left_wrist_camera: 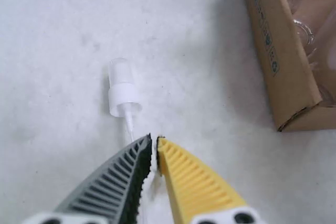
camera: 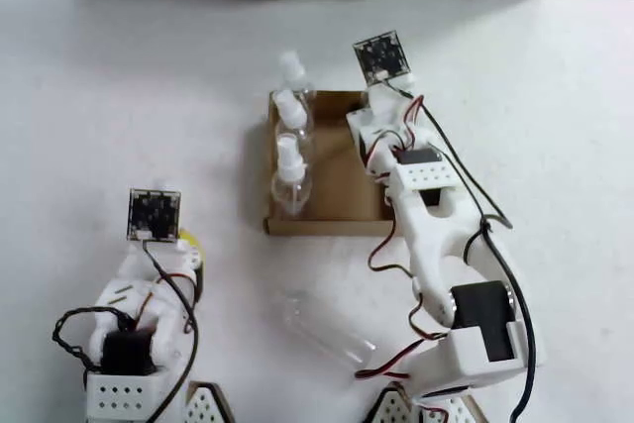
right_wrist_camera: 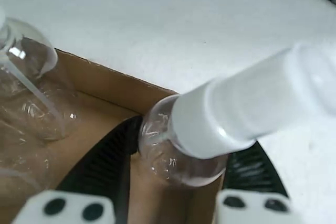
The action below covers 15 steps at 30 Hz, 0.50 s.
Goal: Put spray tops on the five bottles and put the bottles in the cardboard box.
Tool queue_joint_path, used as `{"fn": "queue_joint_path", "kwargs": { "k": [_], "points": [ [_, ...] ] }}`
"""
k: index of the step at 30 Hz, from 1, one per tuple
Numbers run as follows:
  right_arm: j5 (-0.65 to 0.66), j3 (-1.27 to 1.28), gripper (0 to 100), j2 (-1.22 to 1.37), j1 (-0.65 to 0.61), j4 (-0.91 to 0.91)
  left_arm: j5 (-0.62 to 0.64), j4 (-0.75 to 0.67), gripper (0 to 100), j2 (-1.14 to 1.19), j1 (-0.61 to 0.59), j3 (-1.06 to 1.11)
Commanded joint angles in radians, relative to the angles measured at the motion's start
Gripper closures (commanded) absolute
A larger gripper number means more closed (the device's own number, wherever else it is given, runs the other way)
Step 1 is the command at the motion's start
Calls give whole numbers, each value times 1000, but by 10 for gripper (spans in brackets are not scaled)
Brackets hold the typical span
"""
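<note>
Left wrist view, spray top [left_wrist_camera: 123, 94] flat, tube toward closed left gripper [left_wrist_camera: 154, 140], right gripper [right_wrist_camera: 181, 169] clamping bottle [right_wrist_camera: 163, 145].

There are five clear bottles in all. A far bottle [camera: 294, 74], a middle bottle [camera: 289, 111] and a near bottle [camera: 291, 183] stand in a row along the left side of the single cardboard box [camera: 342, 180]; a fourth bottle [right_wrist_camera: 178, 156] is at the box's far right corner, and one uncapped bottle [camera: 327, 329] lies on the counter [camera: 119, 96] nearer than the box. Spray tops also number five: four seated on the bottles at the box and one loose spray top [left_wrist_camera: 122, 92] on the counter to the left.
</note>
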Motion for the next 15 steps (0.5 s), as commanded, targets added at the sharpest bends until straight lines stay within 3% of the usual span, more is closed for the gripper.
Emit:
{"fn": "queue_joint_path", "kwargs": {
  "k": [1, 9, 15],
  "points": [
    [6, -6, 872, -4, -16, -5, -11, 0, 980, -16, -7, -3],
    [5, -6, 861, -4, -16, -1, -11, -2, 980, -16, -10, -3],
    [5, 2, 714, -2, -27, 1, -11, -14, 980, -16, -12, -3]
  ]
}}
